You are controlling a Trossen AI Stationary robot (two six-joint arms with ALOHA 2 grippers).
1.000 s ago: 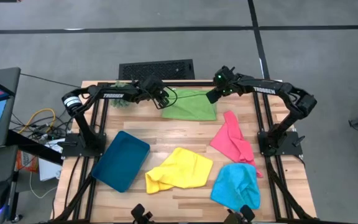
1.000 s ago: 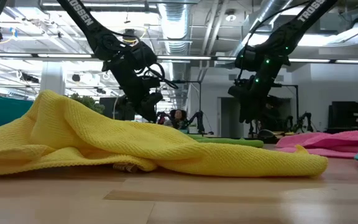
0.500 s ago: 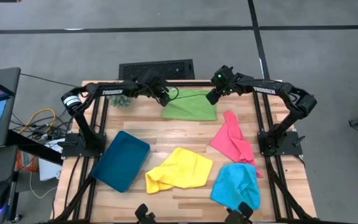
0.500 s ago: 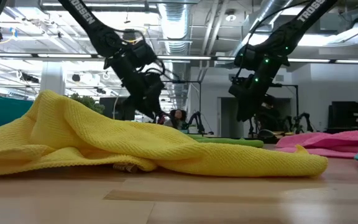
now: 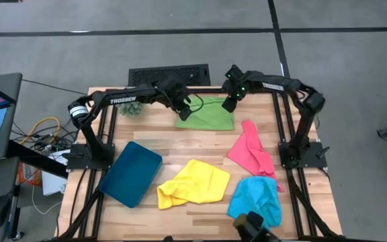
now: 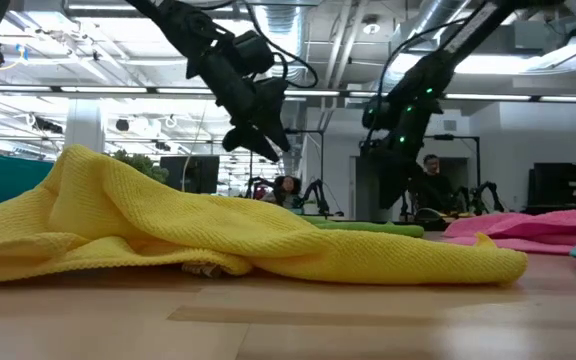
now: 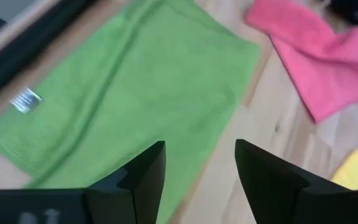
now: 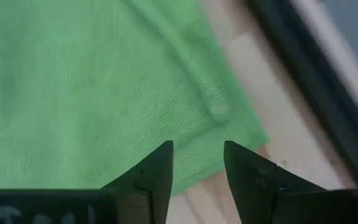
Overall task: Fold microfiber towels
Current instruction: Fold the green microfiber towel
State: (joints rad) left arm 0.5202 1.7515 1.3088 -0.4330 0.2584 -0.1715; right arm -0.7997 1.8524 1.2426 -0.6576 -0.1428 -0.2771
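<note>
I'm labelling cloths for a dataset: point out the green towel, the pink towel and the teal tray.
green towel [image 5: 209,114], high view, its middle.
pink towel [image 5: 250,149], high view, its centre fold.
teal tray [image 5: 130,173], high view, its bare floor.

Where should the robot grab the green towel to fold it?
Probably by the two corners of one short edge. The green towel lies flat at the table's far edge, so nothing sticks up to pinch. The left gripper and right gripper, fingers open, already hang above its two sides. Each would best come straight down and nip a corner.
</note>
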